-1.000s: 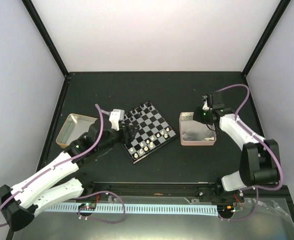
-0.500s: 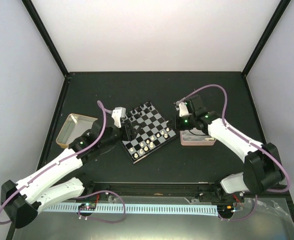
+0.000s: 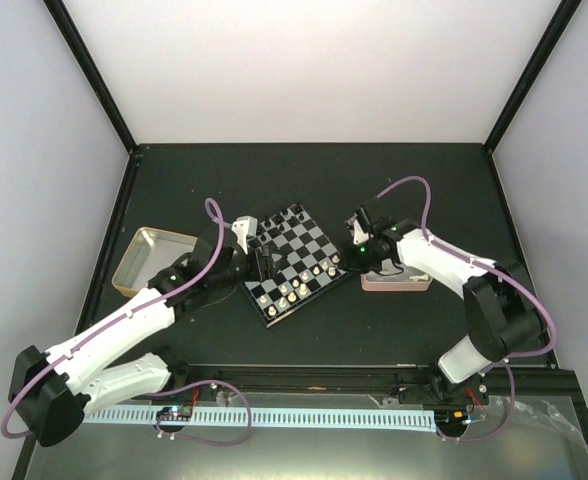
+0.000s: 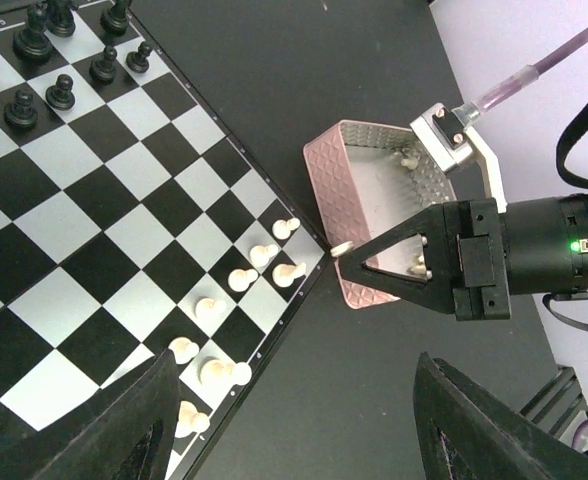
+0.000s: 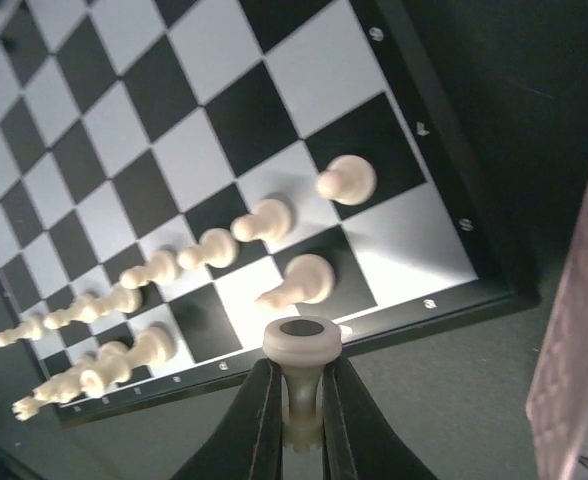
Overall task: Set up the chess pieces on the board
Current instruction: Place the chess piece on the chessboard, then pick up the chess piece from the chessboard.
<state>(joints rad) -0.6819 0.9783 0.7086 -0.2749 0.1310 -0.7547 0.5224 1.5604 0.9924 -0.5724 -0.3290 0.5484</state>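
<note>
Right now the right claw [image 5: 299,400] is clenched on a cream-white chessman [image 5: 300,345], held just off the near corner of the board [image 5: 314,80], above the dark desk [image 5: 424,400]. I judge this the carrying step, with one piece on its way to its square. Just beyond, white pieces [image 5: 204,250] stand in the two near rows, and the corner square is bare. The next move calls for a short reach over the rim and a careful lowering, clear of the neighbours. Farther on, the left claw [image 4: 294,400] hangs released above the board, holding nothing. Black pieces [image 4: 34,40] line the far end, and the pink tray [image 4: 326,190] sits beside the board.
</note>
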